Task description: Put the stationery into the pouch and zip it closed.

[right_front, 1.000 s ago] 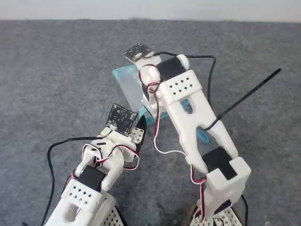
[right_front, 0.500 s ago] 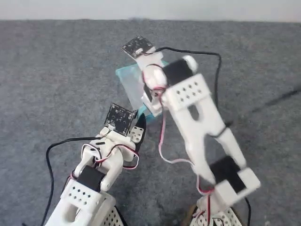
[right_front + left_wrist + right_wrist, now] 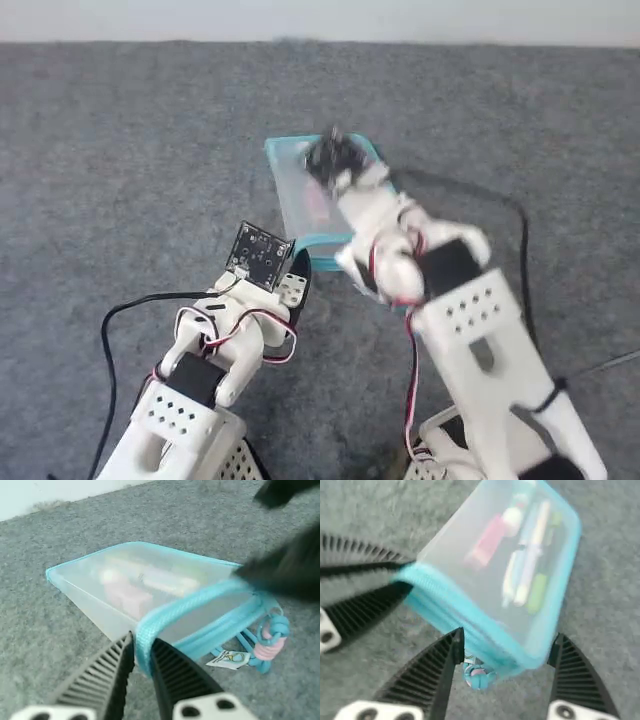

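The pouch (image 3: 303, 196) is translucent with teal trim and lies on the grey carpet with pens and a pink eraser inside (image 3: 520, 555). My left gripper (image 3: 141, 641) is shut on the teal zipper edge (image 3: 165, 617) at the pouch's near corner, and sits just below the pouch in the high view (image 3: 298, 272). My right gripper (image 3: 507, 636) is open, its fingers (image 3: 432, 677) on either side of the pouch's near end without touching it. The zipper pull cord with a pink bead (image 3: 270, 642) hangs off that end. In the high view the right arm (image 3: 400, 255) covers the pouch's near right corner.
Grey carpet (image 3: 120, 150) surrounds the pouch on all sides, and a pale wall (image 3: 320, 18) runs along the far edge. Black cables (image 3: 140, 300) trail beside the left arm's base. The left gripper (image 3: 360, 592) shows in the right wrist view, at the pouch's corner.
The right arm has swung back and toward the right, and its wrist now sits higher over the pouch's near end. More of the pouch shows. The left arm has stayed put.
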`<state>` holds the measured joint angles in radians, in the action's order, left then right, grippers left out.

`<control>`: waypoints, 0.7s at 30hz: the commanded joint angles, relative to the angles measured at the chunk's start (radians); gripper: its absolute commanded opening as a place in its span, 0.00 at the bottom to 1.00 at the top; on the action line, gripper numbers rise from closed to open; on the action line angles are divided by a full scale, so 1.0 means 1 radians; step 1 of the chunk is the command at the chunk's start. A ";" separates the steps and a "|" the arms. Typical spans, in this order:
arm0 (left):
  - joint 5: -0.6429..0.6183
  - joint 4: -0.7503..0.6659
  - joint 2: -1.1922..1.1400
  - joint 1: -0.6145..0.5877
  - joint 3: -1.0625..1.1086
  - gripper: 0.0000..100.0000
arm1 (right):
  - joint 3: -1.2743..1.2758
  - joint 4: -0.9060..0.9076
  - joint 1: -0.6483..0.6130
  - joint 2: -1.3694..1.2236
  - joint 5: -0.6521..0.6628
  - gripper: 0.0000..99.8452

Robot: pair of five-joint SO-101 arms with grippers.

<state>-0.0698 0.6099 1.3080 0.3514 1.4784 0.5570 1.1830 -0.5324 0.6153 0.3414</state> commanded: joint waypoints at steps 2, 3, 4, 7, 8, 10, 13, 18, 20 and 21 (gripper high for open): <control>0.003 -0.014 0.000 -0.008 -0.019 0.01 | 0.275 -0.216 0.007 0.120 0.091 0.27; 0.003 -0.014 0.000 -0.008 -0.019 0.01 | 0.299 -0.234 0.010 0.127 0.127 0.27; 0.003 -0.014 0.000 -0.008 -0.019 0.01 | 0.318 -0.240 0.010 0.131 0.163 0.28; 0.003 -0.014 0.000 -0.008 -0.019 0.01 | 0.361 -0.246 0.004 0.139 0.244 0.31; 0.003 -0.014 0.000 -0.008 -0.019 0.01 | 0.370 -0.248 0.004 0.139 0.258 0.34; 0.003 -0.014 0.000 -0.008 -0.019 0.01 | 0.376 -0.269 0.008 0.131 0.262 0.39; 0.003 -0.014 0.000 -0.008 -0.019 0.01 | 0.391 -0.280 0.005 0.130 0.270 0.42; 0.003 -0.014 0.000 -0.008 -0.019 0.01 | 0.394 -0.289 0.008 0.130 0.262 0.39; 0.003 -0.014 0.000 -0.008 -0.019 0.01 | 0.394 -0.289 0.007 0.130 0.261 0.38; 0.003 -0.014 0.000 -0.008 -0.019 0.01 | 0.394 -0.288 0.013 0.130 0.255 0.38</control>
<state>-0.0698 0.6099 1.3080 0.3514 1.4784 0.9590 0.9160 -0.5324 0.7150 0.5946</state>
